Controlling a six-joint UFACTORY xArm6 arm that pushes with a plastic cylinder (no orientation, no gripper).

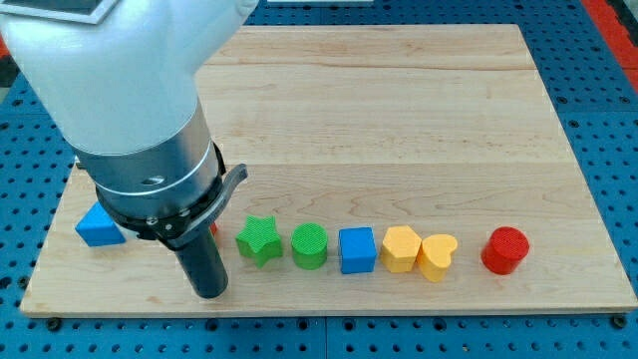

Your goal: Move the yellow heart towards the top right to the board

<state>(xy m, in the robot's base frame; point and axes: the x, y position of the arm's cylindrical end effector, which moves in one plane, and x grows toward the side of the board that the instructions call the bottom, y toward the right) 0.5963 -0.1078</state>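
Sitting at the lower left of the frame, my tip (209, 291) holds nothing. The yellow heart (438, 257) at lower right touches the yellow hexagon (401, 249); I might shove both.

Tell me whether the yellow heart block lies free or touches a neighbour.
Touching: the yellow heart block presses against the yellow hexagon block on its left, with no gap. The red cylinder block stands apart.
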